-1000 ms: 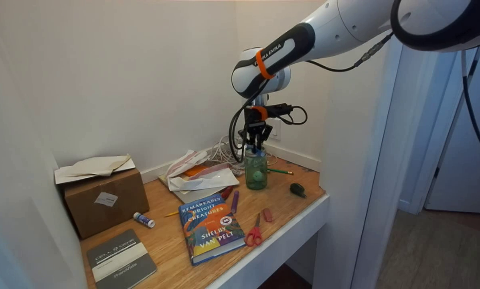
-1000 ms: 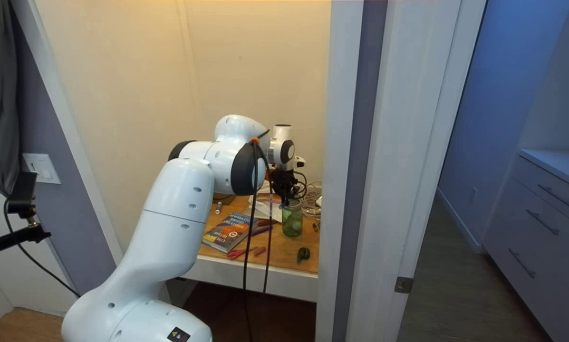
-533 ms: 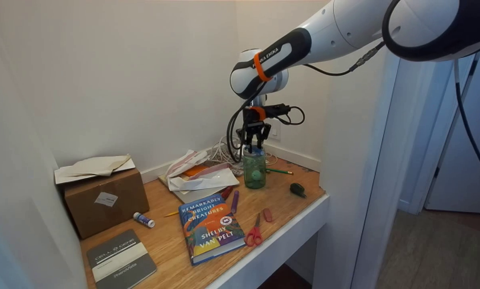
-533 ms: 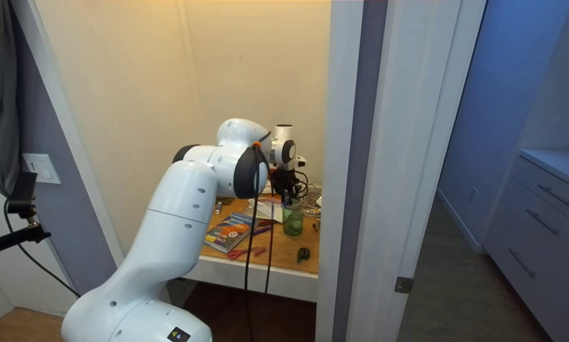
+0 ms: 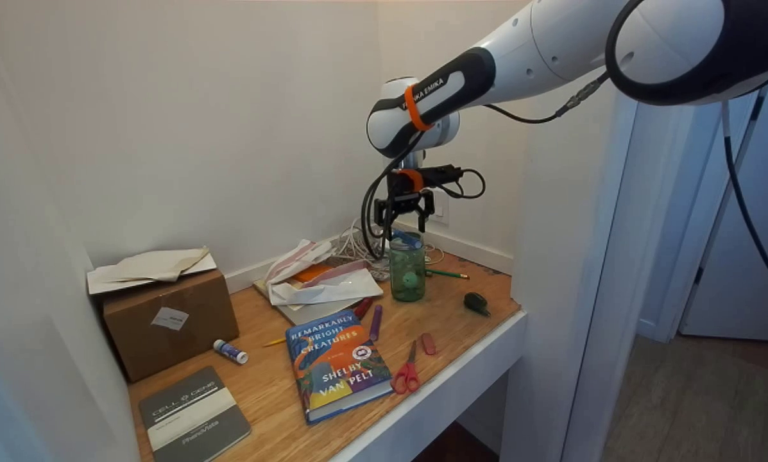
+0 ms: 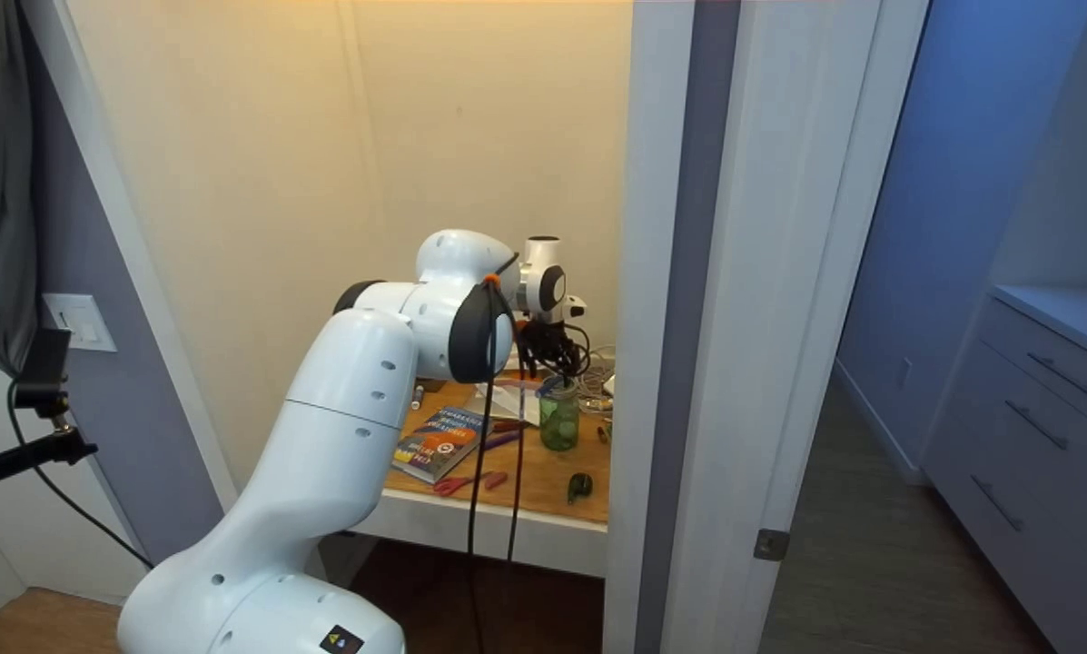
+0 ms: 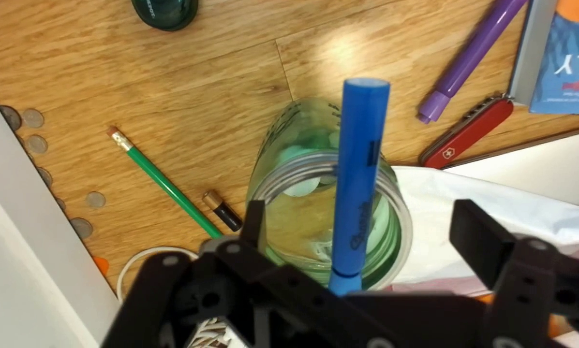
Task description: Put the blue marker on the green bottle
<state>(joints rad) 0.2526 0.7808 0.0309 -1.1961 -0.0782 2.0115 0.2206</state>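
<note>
"2 fingers (image 7: 480,239) on the gripper (image 7: 361,224), wrist view. State?"

"Spread wide, 1 to each side of the blue marker (image 7: 359,183), with a gap between each finger and the barrel."

"Marker position, then?"

"Lying across the mouth of the green bottle (image 5: 407,268). In the wrist view the dark-blue end juts past the rim; the lighter blue end runs to the gripper's dark outline, tip unclear. Level or tilted: cannot tell."

"Bottle?"

"Upright on the wooden desk (image 5: 271,394) in both exterior views. At least 1 pale rounded item (image 5: 410,280) shows through the glass."

"Neighbours, wrist view?"

"Green pencil (image 7: 170,190) and black-and-copper battery (image 7: 223,210) on 1 side; red pocket knife (image 7: 468,131) and purple marker (image 7: 472,62) on the opposite side."

"Farther off?"

"In an exterior view: book (image 5: 339,366), with red scissors (image 5: 406,378) just beside 1 corner. Cardboard box (image 5: 185,343), paper (image 5: 156,264) on top, stands well apart from the bottle."
</note>
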